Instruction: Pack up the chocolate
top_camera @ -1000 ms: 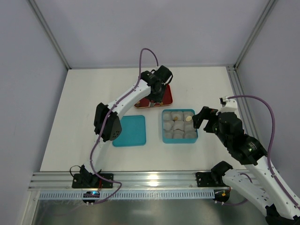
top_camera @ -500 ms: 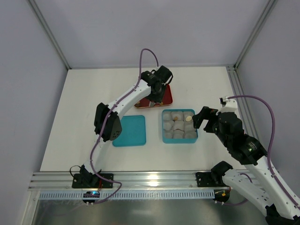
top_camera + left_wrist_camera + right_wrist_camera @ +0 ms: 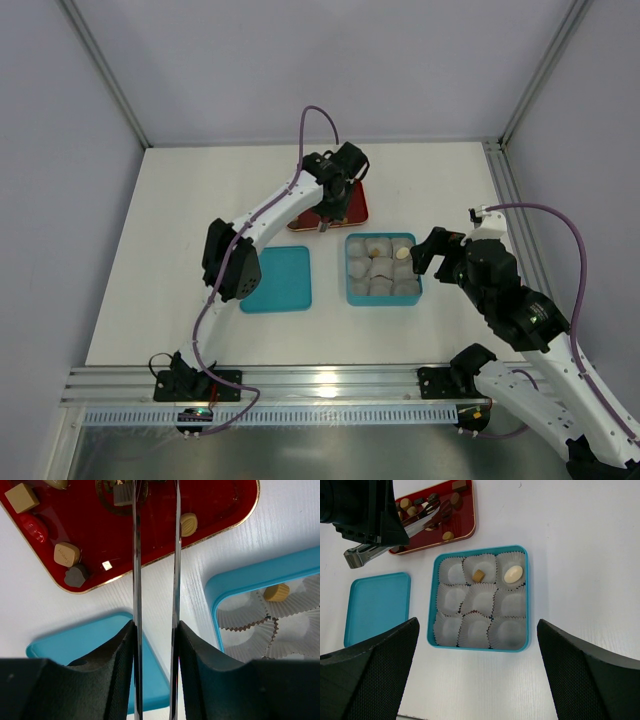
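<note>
Top external view showed the left gripper [image 3: 333, 200] over the red tray [image 3: 358, 205], where the loose chocolate [image 3: 66, 554] lay. The right gripper [image 3: 428, 252] hung at 3 o'clock of the teal box [image 3: 383, 302], just beside its wall. The tray sat at 11 o'clock from the box and the teal lid [image 3: 278, 280] at 9 o'clock. The left arm was plainly the nearer to the tray.

Left wrist view showed the left gripper pressed together on one pair of metal tongs [image 3: 135, 580], its two blades running straight toward 12 o'clock over the tray. A dark square piece [image 3: 121, 494] lay just at 9 o'clock of the left blade. The blade tips ran past the top edge, so I could not tell whether anything was nipped. A tan ridged oval [image 3: 188, 524] lay just at 3 o'clock of the right blade. I counted about eight pieces on the tray in this view (one cut by the top edge).

Right wrist view showed the right gripper spread wide with nothing between its fingers. The box held nine paper cups [image 3: 477, 600], three by three. Two were filled: a tan square [image 3: 478, 575] in the far middle cup and a cream oval [image 3: 513, 573] in the far right. Seven were empty. The coming move likely calls for carrying a piece toward 5 o'clock, from tray to box.
</note>
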